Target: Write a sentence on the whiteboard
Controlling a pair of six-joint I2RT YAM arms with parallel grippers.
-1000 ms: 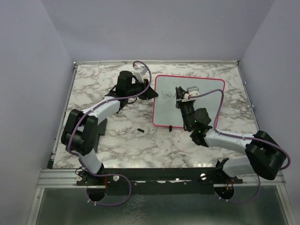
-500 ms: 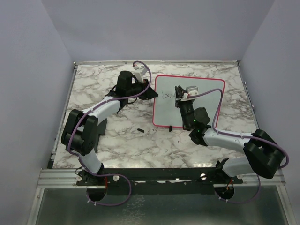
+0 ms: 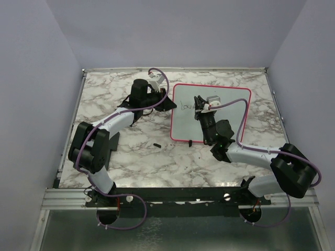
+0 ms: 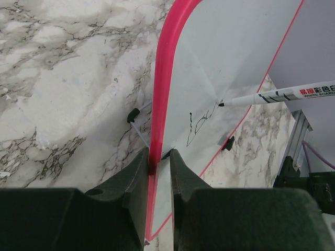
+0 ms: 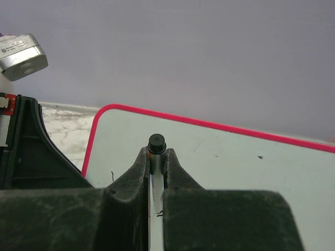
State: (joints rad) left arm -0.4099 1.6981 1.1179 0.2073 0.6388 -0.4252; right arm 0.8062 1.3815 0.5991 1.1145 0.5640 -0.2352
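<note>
At the left part of the board's writing face, the right gripper (image 5: 156, 157) was clenched on a slim white marker with black print on its barrel (image 4: 272, 96). The marker's dark tip met the surface, or all but met it, just past the last stroke. Only the first few letters of the sentence (image 4: 199, 123) stood there, a short thin dark scrawl close to the left edge. The rest of the line's span was bare.

Opposite, the left gripper (image 4: 158, 157) pinched the left rim of the large white whiteboard with rounded corners and a thin pink-red frame (image 3: 183, 125), its jaws closed on the frame from both faces. The board sat on the grey-veined marble-patterned table (image 3: 131, 151), toward its far right. Whether it lay fully flat could not be told. A small black piece (image 3: 156, 144) lay on the table near the board's near-left corner.

The step in hand looked to be the writing itself, early in the first word. The next move seemed to call for light, even tip pressure while the right arm carried the marker rightward, and a firm left hold so the board did not slide.
</note>
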